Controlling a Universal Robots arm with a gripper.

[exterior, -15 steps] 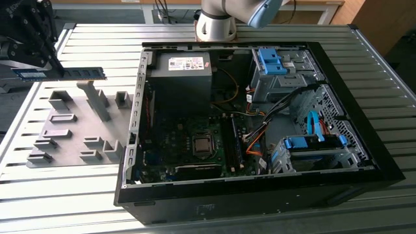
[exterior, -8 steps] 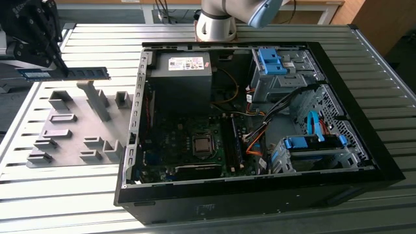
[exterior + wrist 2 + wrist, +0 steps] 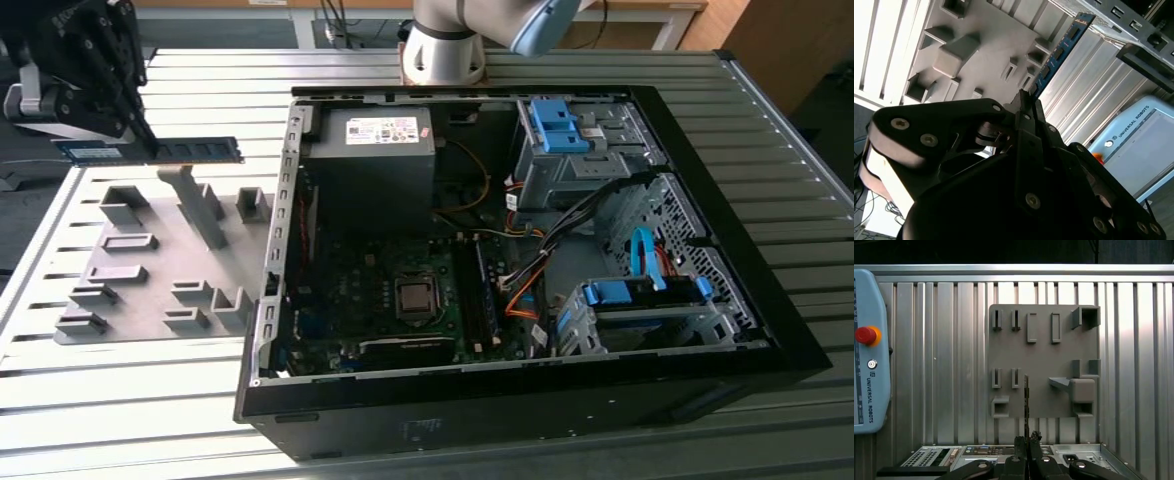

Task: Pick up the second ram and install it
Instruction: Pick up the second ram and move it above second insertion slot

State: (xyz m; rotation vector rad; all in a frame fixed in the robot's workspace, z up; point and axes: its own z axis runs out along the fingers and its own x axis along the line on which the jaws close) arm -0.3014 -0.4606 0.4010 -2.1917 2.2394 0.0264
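1. I saw the gripper (image 3: 138, 143) clenched near the middle of the ram (image 3: 194, 150), which hung level in the air above the tray (image 3: 147, 270), well apart from the case (image 3: 534, 410). With so much of the stick free of the grip, I judged that a jolt could swing it in the fingers.
2. In the first wrist view the ram (image 3: 1026, 400) showed edge-on, running straight out from the fingertips. I judged that any small twist there would bring it down askew on the slots (image 3: 478, 290), and it could jam or seat at one end alone.
3. The slots lay deep in the case, with the cables (image 3: 541, 265) just beside them. I feared that the ram or the gripper could snag a cable or knock the case wall.
4. The tray's posts stood up under the ram. A low carry could catch one and shift the ram.
5. I could not tell which way the ram's notch faced; if it were wrong, pressing it down could harm the board.
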